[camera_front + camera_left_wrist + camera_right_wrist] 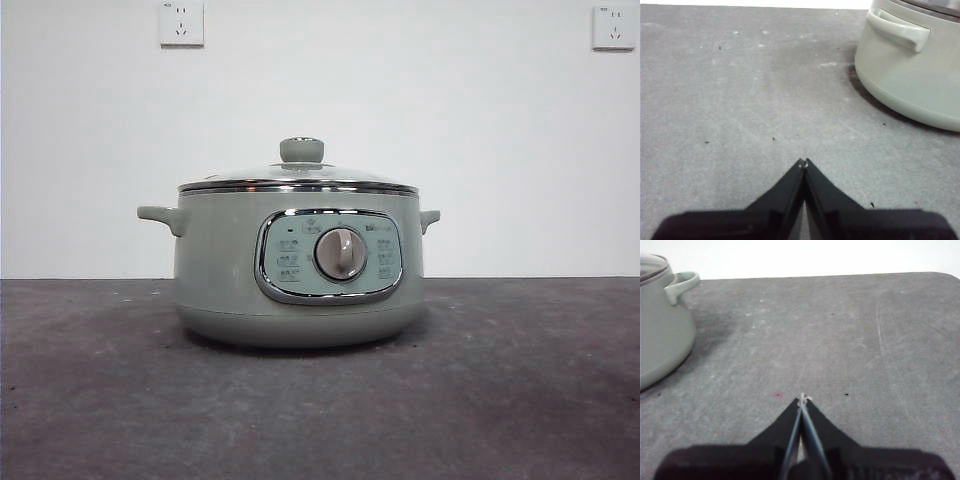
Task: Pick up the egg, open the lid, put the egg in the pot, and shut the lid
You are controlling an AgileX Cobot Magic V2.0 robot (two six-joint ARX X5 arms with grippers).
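Both my grippers, left [803,162] and right [803,399], hung clenched on nothing over the bare table [520,400], one on each side of the pot [300,270], whose lid [298,180] sat on; the egg was in no view. I judged the egg light, slick and brittle, wanting a soft pinch across its middle, and the glass lid best lifted by its knob [301,150]
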